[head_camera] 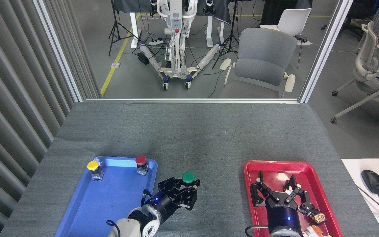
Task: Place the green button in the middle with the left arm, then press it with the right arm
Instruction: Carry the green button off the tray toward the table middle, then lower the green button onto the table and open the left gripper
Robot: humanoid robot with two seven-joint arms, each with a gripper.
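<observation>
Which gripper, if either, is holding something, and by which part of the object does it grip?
The left gripper holds the green button, its fingers closed around the base below the green cap. The right gripper is open over the red tray, holding nothing.

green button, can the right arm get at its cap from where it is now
Probably yes. The green button is held by the left gripper over the bare grey tabletop, its cap uncovered on top. Nothing lies between it and the open right gripper above the red tray.

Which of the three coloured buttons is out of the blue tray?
The green button, held in the left pincer; the yellow button and red button stand in the tray.
</observation>
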